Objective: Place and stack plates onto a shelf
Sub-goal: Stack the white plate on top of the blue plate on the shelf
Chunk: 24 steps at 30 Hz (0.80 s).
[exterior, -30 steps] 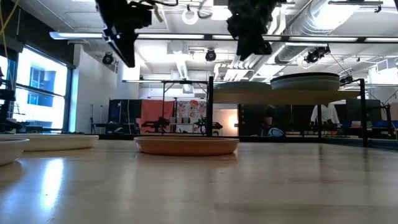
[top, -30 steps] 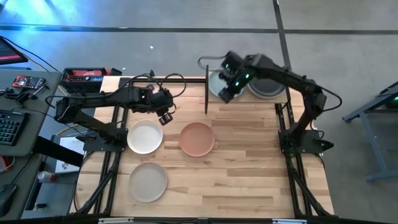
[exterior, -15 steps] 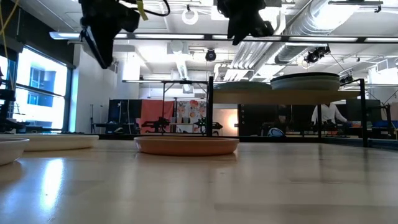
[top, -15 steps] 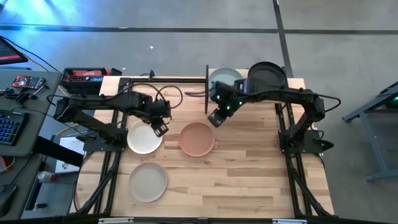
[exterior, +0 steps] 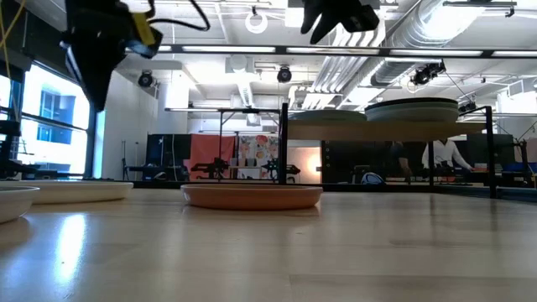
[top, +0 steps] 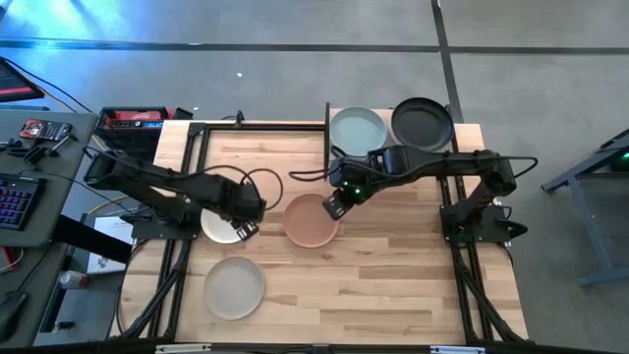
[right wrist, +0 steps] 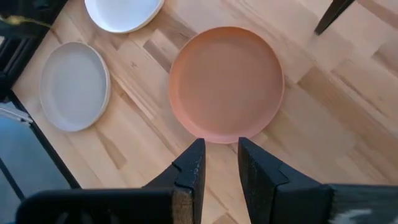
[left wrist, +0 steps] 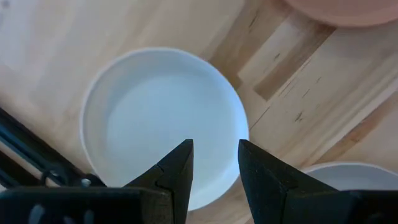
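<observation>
A white plate (top: 224,218) lies flat on the plank tabletop, and my left gripper (top: 244,229) hangs open over its right rim, fingers pointing down (left wrist: 214,144). A terracotta plate (top: 312,220) lies to its right; my right gripper (top: 334,206) stands open above that plate's far right rim (right wrist: 221,142), well clear of it in the low view (exterior: 336,17). A beige plate (top: 234,287) rests near the front edge. On the shelf (top: 470,133) at the back sit a pale teal plate (top: 356,128) and a black plate (top: 423,123).
The shelf's black post (top: 326,138) rises just behind the terracotta plate. Black frame rails (top: 182,197) run along the table's left and right sides. A cable (top: 265,177) loops beside the left arm. Bare planks (top: 393,275) stretch to the front right.
My right gripper has swung from over the shelf toward the table's near edge and now stands above the terracotta plate, its wrist rolled. My left gripper has moved toward the near edge and down over the white plate, also rolling. No plate has moved.
</observation>
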### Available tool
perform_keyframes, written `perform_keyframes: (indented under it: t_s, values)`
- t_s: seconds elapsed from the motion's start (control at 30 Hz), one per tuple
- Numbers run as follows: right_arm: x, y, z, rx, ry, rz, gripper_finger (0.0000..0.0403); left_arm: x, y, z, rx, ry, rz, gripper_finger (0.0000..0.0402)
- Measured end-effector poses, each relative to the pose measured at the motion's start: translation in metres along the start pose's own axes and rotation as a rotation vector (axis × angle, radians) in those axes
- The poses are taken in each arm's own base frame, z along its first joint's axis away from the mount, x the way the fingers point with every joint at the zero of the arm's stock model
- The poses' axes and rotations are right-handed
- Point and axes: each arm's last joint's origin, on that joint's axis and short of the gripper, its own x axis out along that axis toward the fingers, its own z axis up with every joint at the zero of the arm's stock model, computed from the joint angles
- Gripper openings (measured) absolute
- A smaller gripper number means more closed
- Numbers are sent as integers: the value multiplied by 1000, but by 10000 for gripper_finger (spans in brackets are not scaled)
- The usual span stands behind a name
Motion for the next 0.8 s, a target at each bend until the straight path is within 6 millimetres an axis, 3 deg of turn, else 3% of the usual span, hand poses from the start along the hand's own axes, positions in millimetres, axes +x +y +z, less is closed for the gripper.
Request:
perform_keyframes:
  t_s: [0.3, 0.8]
  values:
    - [-1, 9, -10, 47, -26, -13, 71, 37, -15, -18, -40, -4, -92, 117]
    - [-1, 19, -12, 72, -99, 23, 71, 87, -14, -46, -67, 41, -135, 117]
